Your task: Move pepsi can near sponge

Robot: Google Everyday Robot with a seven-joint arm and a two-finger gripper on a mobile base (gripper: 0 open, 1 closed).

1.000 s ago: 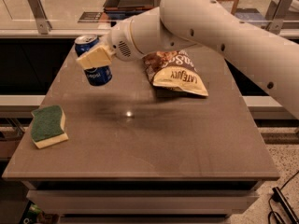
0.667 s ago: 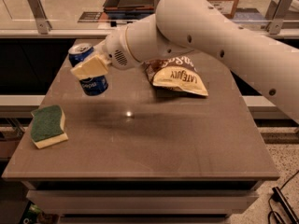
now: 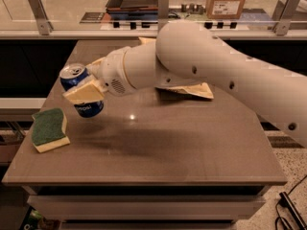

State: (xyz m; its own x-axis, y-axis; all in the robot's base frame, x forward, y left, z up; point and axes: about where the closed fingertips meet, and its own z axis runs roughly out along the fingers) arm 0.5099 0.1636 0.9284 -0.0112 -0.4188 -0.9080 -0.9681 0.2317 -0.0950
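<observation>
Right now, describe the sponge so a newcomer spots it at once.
Start at the brown table; go to its near-left corner in the camera view, close to the gripper holding the pepsi can. The sponge lies flat there: green top, pale yellow base, wavy edge, unlike the blue can.

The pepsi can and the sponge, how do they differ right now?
The pepsi can hangs tilted in the air, clamped in the gripper over the table; the sponge lies flat on the table. The can is a dark blue cylinder with a silver top; the sponge is a wavy slab, green above, pale yellow below. Both are at the left of the camera view.
</observation>
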